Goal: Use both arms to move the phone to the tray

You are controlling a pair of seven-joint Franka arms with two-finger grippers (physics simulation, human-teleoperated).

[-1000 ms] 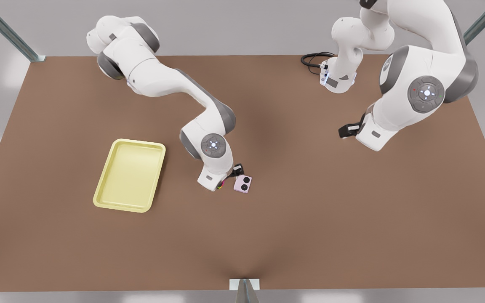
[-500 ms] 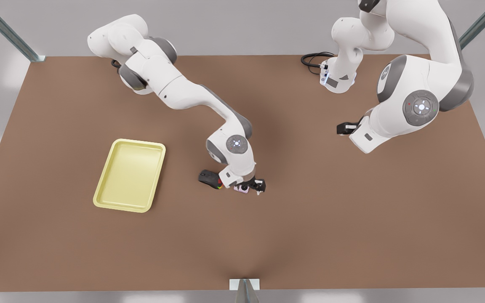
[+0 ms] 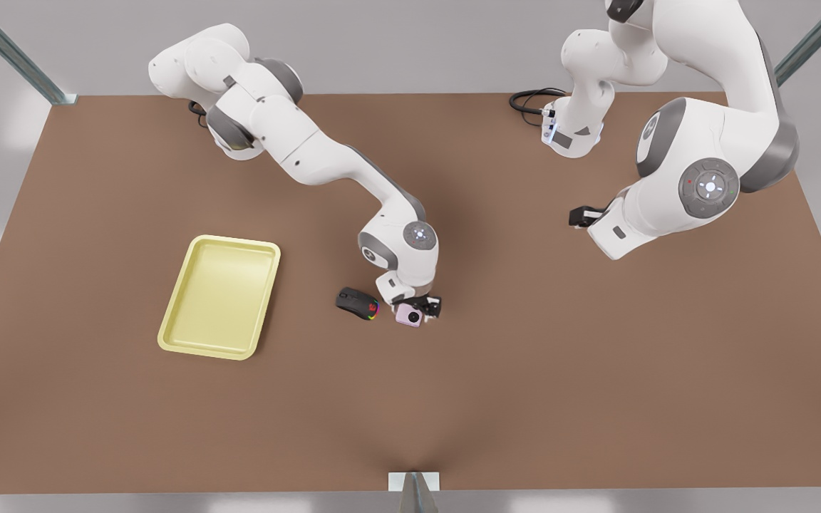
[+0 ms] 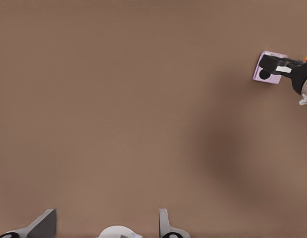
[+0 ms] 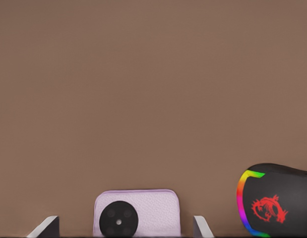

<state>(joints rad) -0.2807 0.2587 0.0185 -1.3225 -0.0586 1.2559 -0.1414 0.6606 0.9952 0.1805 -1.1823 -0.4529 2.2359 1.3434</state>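
Your right gripper [image 3: 425, 308] hangs low over the phone [image 3: 408, 314], which lies flat on the brown table [image 3: 524, 370] just beside a black mouse [image 3: 357, 303] and well apart from the yellow tray [image 3: 219, 296] toward the front view's left. In the right wrist view the phone [image 5: 136, 213] sits between the 2 fingertips [image 5: 45, 227], jaws apart with a gap on each side, so they are not clamped yet. To grip well, centre the phone between the fingers, come straight down, and close on its 2 side edges without nudging the mouse [image 5: 275, 207]. Your left gripper [image 3: 581, 216] waits above bare table, well apart from the phone, its fingertips [image 4: 41, 225] spread. The phone's near edge is cut off in the right wrist view, and the gripper probably covers 1 of its black circles in the front view.
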